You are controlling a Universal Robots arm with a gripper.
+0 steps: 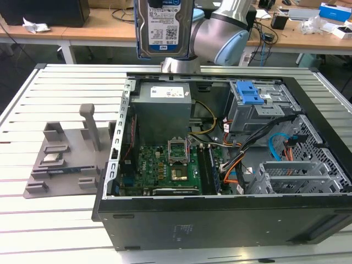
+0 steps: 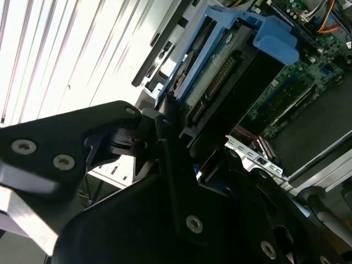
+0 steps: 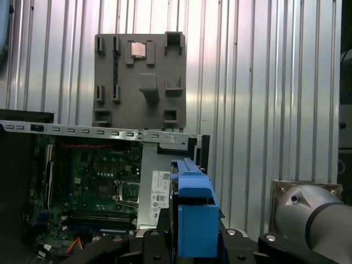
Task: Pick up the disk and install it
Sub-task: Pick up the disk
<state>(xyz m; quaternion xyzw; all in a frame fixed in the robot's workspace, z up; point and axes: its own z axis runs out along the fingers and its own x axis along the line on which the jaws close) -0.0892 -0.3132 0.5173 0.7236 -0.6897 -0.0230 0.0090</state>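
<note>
Disk (image 1: 164, 27), where was it? asked the first.

Up in the air, said the second. It stood on edge with its white-and-blue label facing the exterior view, over the far edge of the open computer case (image 1: 220, 220) (roughly above the grey power supply (image 1: 163, 104)).

And the gripper?

The gripper (image 3: 193, 250) was clenched on the disk. In the first wrist view its black fingers (image 3: 142, 250) sat on either side of the blue carrier bracket.

Was it anywhere near the drive cage?

No, well apart. The grey metal cage (image 1: 261, 113), with its blue latch (image 1: 248, 92), sat in the case's far corner on the exterior view's right, lower than the disk.

What else lay on the table (image 1: 60, 82)?

A grey parts holder (image 1: 71, 159) beside the case, toward the table's edge on the exterior view's left (a small silver chip (image 1: 52, 158) rested on it). The case lay on its side with the green motherboard (image 1: 165, 165) showing.
</note>
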